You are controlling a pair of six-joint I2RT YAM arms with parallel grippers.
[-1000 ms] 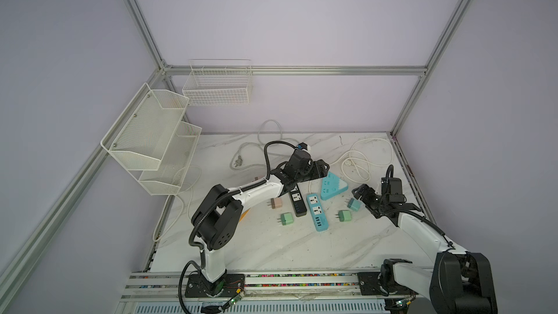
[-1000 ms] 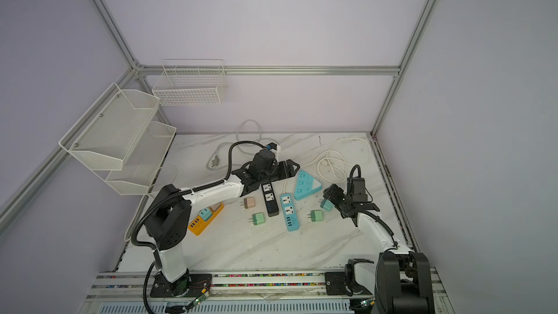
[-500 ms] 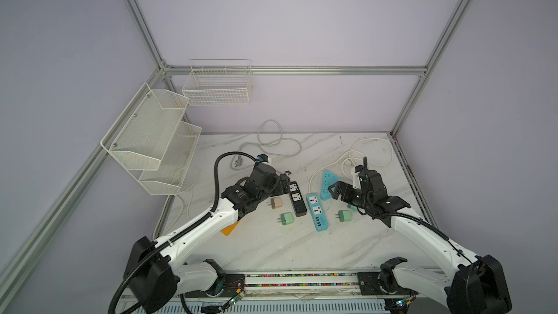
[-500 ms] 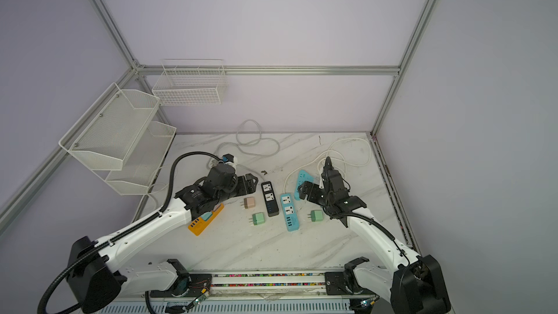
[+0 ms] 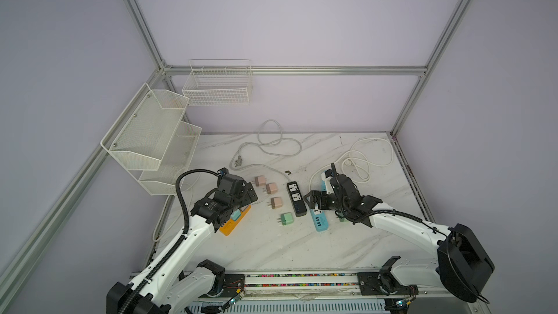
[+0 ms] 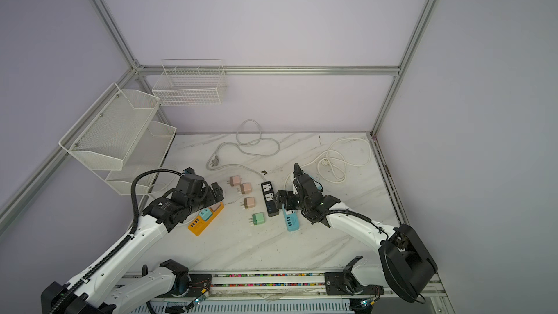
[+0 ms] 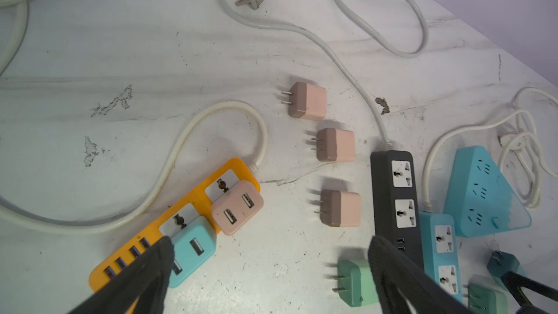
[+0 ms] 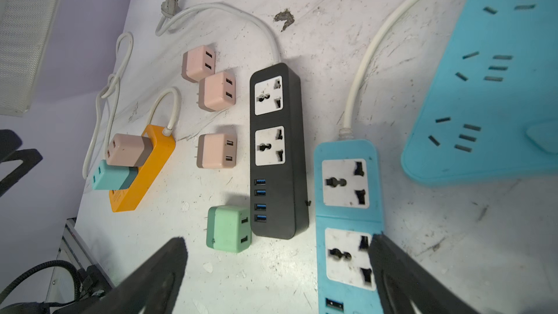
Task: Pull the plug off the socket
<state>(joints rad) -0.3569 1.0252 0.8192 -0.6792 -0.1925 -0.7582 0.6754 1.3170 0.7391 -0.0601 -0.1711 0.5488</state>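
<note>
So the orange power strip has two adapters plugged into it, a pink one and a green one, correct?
Not quite. The left wrist view shows the orange power strip carrying a pink adapter and a light blue adapter, not a green one. The green adapter lies loose on the table, next to the black power strip.

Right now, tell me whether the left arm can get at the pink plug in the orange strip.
Probably yes: the left claw hangs open near the pink plug with nothing between them, though the teal plug crowds one side.
</note>
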